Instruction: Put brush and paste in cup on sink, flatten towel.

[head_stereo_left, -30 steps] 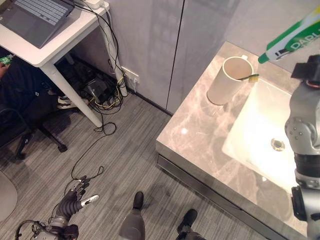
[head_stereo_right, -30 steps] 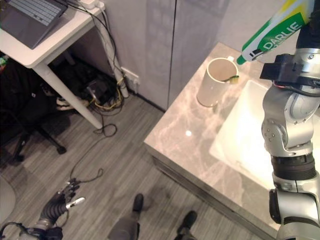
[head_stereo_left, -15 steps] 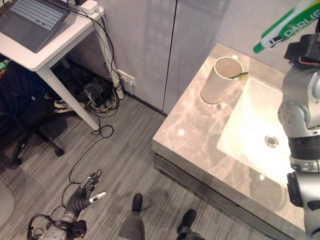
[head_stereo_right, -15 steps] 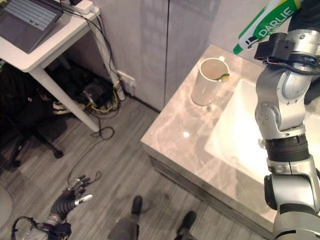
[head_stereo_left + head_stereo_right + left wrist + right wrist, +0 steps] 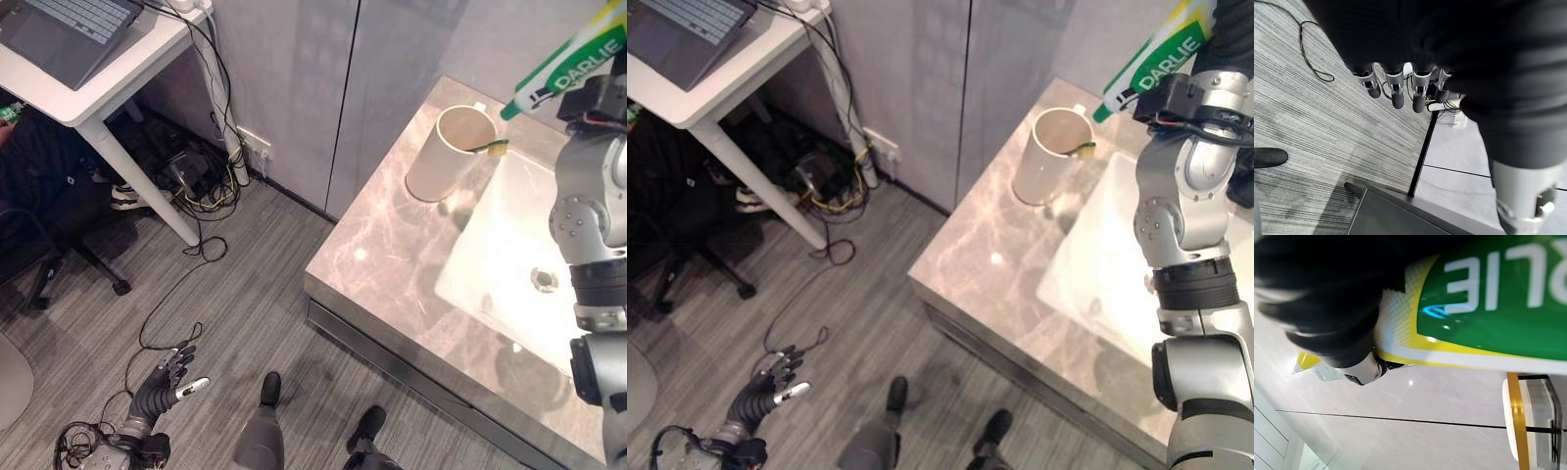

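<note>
The right hand [image 5: 1327, 308] grips the green toothpaste tube [image 5: 568, 59], capped end just to the right of the cup [image 5: 453, 152] holding a toothbrush [image 5: 490, 149]. The left hand [image 5: 162, 392] hangs low over the floor, fingers relaxed and straight.

You get bright, even indoor light; the white sink basin [image 5: 509, 245] glares, nearly washed out. Small highlights dot the marble counter [image 5: 377, 257]. Soft shadow sits under the desk [image 5: 93, 93], upper left.
</note>
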You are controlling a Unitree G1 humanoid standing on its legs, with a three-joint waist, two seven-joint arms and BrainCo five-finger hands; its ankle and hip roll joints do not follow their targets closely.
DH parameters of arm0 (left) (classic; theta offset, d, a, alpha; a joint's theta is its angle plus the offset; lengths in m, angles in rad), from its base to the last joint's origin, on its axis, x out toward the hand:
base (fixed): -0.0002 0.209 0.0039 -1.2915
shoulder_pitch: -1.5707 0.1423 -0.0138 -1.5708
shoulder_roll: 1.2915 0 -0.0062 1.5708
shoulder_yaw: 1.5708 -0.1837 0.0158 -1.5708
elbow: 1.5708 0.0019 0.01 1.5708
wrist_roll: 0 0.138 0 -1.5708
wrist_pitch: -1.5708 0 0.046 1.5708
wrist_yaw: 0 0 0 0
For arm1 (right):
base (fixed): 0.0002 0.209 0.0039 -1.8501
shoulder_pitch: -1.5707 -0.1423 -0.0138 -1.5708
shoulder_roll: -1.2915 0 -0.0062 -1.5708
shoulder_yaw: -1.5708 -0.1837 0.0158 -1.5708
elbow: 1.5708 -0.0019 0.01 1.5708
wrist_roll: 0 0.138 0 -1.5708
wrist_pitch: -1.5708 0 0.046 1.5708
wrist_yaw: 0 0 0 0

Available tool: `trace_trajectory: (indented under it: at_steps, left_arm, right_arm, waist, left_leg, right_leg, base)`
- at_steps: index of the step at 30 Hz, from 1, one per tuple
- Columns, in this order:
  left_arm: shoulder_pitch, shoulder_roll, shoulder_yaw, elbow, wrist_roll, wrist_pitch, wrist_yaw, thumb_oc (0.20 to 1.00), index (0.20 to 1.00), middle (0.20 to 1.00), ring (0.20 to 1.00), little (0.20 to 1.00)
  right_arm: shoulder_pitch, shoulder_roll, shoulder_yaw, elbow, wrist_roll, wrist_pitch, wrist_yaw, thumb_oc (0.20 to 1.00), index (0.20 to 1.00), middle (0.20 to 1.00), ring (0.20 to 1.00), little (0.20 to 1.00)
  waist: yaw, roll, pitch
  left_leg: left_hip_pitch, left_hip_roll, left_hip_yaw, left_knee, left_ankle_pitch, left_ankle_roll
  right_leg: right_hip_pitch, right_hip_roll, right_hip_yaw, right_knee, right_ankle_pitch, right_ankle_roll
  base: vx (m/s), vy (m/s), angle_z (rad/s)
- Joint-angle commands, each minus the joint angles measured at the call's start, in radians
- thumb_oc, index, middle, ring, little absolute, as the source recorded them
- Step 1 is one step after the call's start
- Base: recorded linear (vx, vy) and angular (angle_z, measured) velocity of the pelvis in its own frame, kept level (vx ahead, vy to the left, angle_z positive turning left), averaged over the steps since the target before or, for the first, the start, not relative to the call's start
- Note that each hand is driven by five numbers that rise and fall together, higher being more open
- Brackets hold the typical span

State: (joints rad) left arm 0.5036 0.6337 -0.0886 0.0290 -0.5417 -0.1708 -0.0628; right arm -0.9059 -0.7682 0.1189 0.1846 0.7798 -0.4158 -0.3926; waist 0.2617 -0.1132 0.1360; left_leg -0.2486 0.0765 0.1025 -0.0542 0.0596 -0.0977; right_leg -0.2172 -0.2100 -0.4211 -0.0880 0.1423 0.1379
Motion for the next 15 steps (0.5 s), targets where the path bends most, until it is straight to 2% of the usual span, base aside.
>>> trace_trajectory:
  at_steps: [1,9,15]
  left_arm:
    - [0.001,0.075,-0.013,-0.014,0.01,-0.048,0.006,1.0,1.0,1.0,1.0,1.0]
    - [-0.015,0.032,-0.009,0.031,0.017,-0.062,0.034,1.0,1.0,1.0,1.0,1.0]
    - [-0.027,0.036,-0.024,0.032,0.043,-0.069,0.037,1.0,1.0,1.0,1.0,1.0]
  right_arm:
    - [-0.129,-0.029,-0.004,-0.013,-0.044,-0.037,-0.011,0.2,0.2,0.2,0.2,0.2]
    - [-0.104,0.037,-0.01,-0.025,-0.1,-0.023,-0.02,0.2,0.2,0.2,0.2,0.2]
    - [-0.104,0.019,-0.015,-0.053,-0.128,-0.027,-0.021,0.2,0.2,0.2,0.2,0.2]
  waist:
    - [0.037,-0.029,-0.015]
    - [0.048,-0.019,-0.02]
    - [0.051,-0.016,-0.026]
  left_leg:
    - [-0.025,-0.033,-0.007,-0.033,0.03,0.011]
    - [-0.026,-0.038,-0.007,-0.033,0.028,0.013]
    - [-0.026,-0.043,-0.02,-0.033,0.028,0.012]
  right_leg:
    - [0.102,-0.089,-0.002,0.001,0.051,0.123]
    - [0.102,-0.092,-0.001,0.001,0.064,0.124]
    - [0.113,-0.095,-0.01,0.001,0.066,0.124]
  base:
    - [0.0,0.0,0.0]
    - [0.02,0.005,0.0]
    - [0.01,-0.002,0.02]
